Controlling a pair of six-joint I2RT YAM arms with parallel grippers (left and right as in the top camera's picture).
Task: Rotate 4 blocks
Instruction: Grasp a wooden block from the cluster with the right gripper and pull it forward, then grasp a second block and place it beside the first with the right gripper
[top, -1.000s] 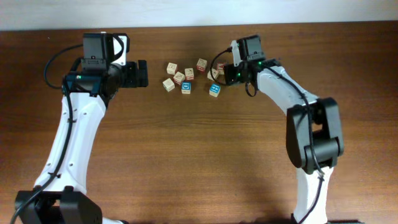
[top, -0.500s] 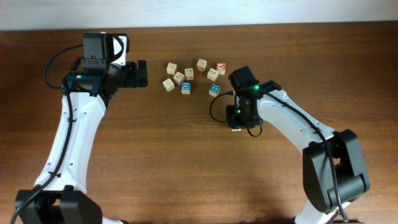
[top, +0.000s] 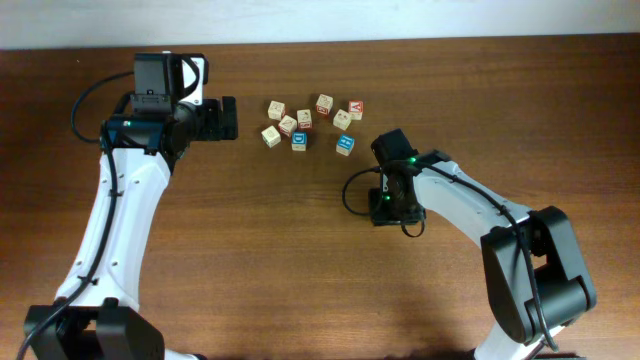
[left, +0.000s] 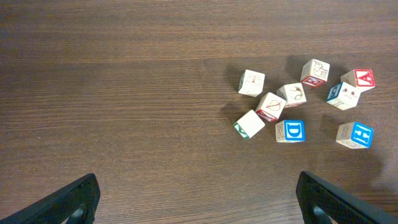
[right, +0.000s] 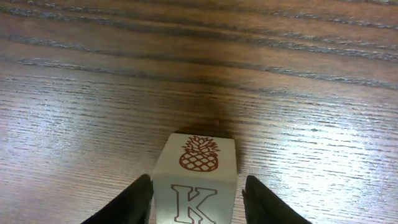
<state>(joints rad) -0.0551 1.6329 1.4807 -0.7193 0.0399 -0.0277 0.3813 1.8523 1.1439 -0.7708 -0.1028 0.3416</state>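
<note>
Firstly, the tabletop (top: 250, 270): dark brown wood grain, carrying everything listed below.

Left arm (top: 118, 215): white, reaching up the left side.

Right arm (top: 470, 200): white, bent in from the right. Its wrist hangs over a spot well apart from the cluster of cubes, nearer the front edge.

Left pincer (top: 229, 118): released, fingers spread wide with nothing between them. It sits level with the cluster and to its left.

Right pincer (right: 197, 198): its fingers (right: 134, 202) flank a single block closely on both sides. I cannot tell whether they press it or merely stand beside it.

Pineapple block (right: 199, 158): pale cream cube between those fingers.
- A red pineapple is on a side face.
- A red outlined K is on the face toward the wrist camera, letter upright.
- Its sides are square to the fingers and its base is out of view.
- From above it is hidden under the wrist.

Cluster: nine cubes loosely scattered at the far centre of the tabletop, none stacked.

Blue D block (left: 290, 131): on the near side of the cluster, blue face up, edges nearly square to the grain.

Blue H block (left: 355, 135): right of the D block and apart from it, blue face up, turned slightly askew.

Red-faced cube (left: 360, 78): at the far right of the cluster.

Green-marked cube (left: 249, 124): cream, at the near left of the cluster, turned diagonal.
</note>
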